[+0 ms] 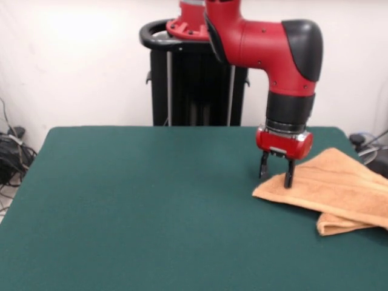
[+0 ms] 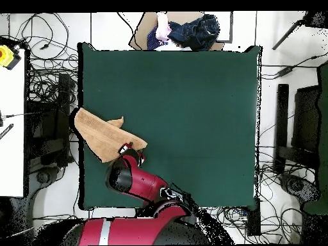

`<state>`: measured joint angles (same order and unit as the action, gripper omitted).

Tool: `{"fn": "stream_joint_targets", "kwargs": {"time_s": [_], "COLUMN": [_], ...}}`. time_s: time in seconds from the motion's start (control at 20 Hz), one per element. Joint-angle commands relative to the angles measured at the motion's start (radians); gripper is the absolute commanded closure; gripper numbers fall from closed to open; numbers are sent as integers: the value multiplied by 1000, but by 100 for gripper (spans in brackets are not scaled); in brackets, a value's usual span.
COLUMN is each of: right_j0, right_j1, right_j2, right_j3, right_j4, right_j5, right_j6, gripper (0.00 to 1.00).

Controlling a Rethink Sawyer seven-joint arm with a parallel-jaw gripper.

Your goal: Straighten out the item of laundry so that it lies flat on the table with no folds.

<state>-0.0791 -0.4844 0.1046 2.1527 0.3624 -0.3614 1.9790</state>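
The light orange towel (image 1: 342, 188) lies crumpled and folded over itself at the right edge of the green table (image 1: 151, 206) in the front view. In the overhead view the towel (image 2: 99, 133) sits at the table's (image 2: 192, 109) left edge, with a corner pointing towards the middle. My gripper (image 1: 277, 174) hangs straight down over that near corner, low at the cloth. It is open: one finger (image 1: 290, 176) touches the towel's top layer and the other stands beside the corner over the table. In the overhead view the gripper (image 2: 132, 151) is partly hidden by the arm. No label shows.
The black pedestal (image 1: 194, 85) stands behind the table's far edge. Cables (image 1: 12, 151) lie on the floor at the left. In the overhead view a pile of dark clothes on cardboard (image 2: 189, 31) lies just beyond the table's top edge, and cables and equipment ring the table.
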Motion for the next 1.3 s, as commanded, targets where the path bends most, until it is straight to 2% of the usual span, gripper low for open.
{"fn": "stream_joint_targets", "kwargs": {"time_s": [0.05, 0.6, 0.65, 0.8, 0.95, 1.3], "right_j0": [3, -14, -17, -4, 2, 12], "right_j1": [82, 161, 164, 172, 168, 89], "right_j2": [17, 34, 28, 14, 14, 24], "right_j3": [-53, -101, -104, -108, -114, -53], "right_j4": [56, 12, -6, -4, 11, 37], "right_j5": [67, -19, -51, -88, -42, -13], "right_j6": [205, 217, 221, 232, 210, 248], "gripper": [0, 0, 100, 100, 100, 100]}}
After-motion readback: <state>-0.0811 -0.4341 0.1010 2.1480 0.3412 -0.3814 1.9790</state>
